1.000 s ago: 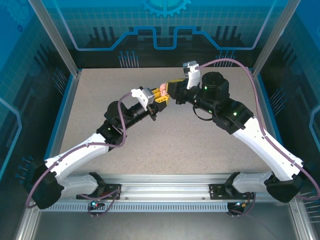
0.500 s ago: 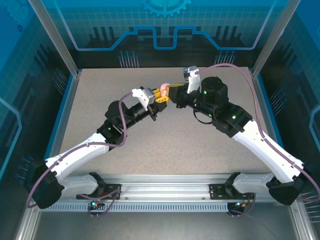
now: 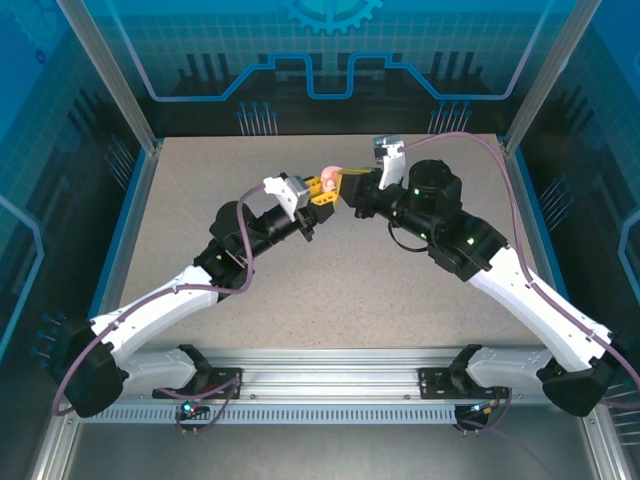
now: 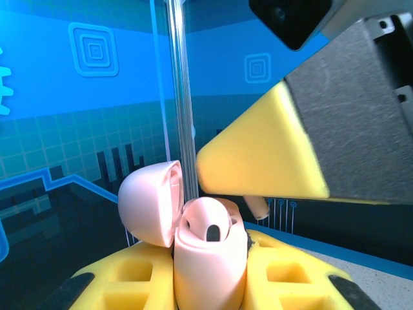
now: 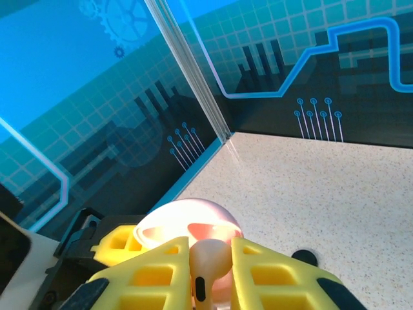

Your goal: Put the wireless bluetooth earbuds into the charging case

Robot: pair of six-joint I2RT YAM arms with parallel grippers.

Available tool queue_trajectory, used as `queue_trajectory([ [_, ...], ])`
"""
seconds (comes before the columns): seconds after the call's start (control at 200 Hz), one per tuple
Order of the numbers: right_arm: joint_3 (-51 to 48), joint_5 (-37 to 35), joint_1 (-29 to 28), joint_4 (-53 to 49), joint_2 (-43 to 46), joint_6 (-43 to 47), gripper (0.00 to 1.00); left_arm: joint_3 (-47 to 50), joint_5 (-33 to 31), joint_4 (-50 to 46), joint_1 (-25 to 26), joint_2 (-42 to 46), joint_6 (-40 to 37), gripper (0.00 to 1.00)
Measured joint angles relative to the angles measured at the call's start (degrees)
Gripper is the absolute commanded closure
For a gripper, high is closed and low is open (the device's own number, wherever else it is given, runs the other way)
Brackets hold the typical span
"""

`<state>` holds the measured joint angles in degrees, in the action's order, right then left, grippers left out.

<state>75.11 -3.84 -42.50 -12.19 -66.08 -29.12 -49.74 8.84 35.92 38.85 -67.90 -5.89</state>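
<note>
Clamps left gripper tight on pink charging case, lid hinged open, held off the surface. Pinches pale pink earbud in right gripper, jaws narrowly apart around it, close above case mouth, not seated. Beyond, speckled table.

left arm, right arm: white shells, black joints | cables: mauve | left gripper, right gripper: yellow pocketed fingers

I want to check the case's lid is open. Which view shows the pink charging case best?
Left wrist: the pink charging case stands close up, lid swung open. Right wrist shows a pink dome behind its fingers; top external, a small pink speck.
</note>
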Motion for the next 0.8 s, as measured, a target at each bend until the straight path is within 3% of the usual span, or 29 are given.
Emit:
queue_trajectory([
  [0.495, -9.6, 2.4, 0.0, 18.1, 3.1, -0.4, 0.83, -0.4, 0.0, 0.6, 0.0, -0.1, 1.5, 1.0],
  [0.8, -11.1, 2.3, 0.0, 22.1, 3.0, -0.4, 0.83, -0.4, 0.0, 0.6, 0.0, -0.1, 2.1, 1.0],
])
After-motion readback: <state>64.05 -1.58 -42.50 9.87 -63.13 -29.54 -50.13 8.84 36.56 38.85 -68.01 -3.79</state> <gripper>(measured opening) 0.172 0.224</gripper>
